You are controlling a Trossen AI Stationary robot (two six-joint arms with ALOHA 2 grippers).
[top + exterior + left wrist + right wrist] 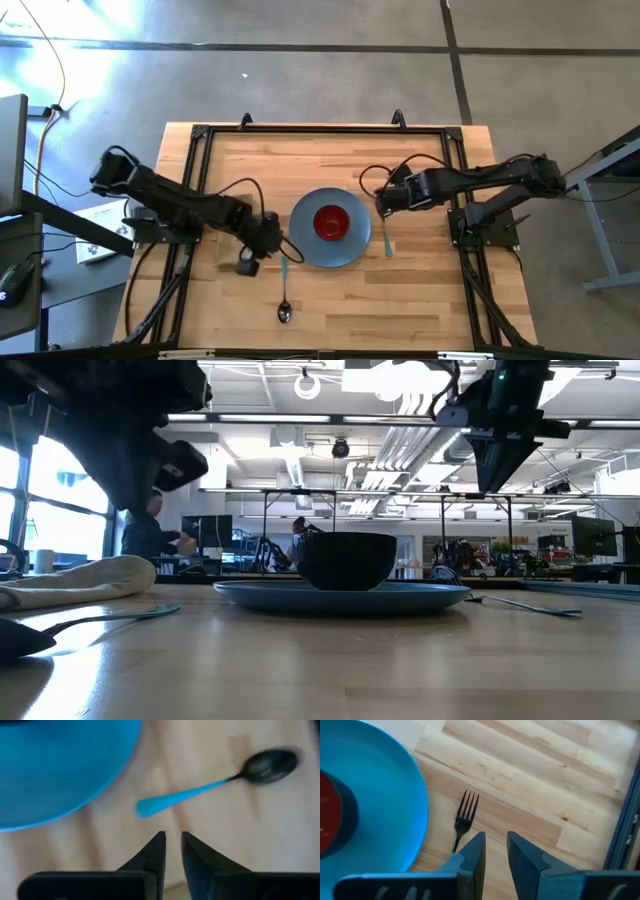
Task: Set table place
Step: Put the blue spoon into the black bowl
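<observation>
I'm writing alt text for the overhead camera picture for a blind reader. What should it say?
Seen from above, a blue-grey plate holding a small red bowl sits mid-way on a wooden table, between two dark robot arms. A fork lies right of the plate under the right gripper; a spoon lies left of it, nearer the front edge, beside the left gripper.

Pretty standard open workshop here: grey concrete floor [330, 80], bright windows [40, 520] along one side, white pipes and ducts [400, 430] overhead, and a person [150, 535] sitting at monitors [205, 530] way back.
</observation>
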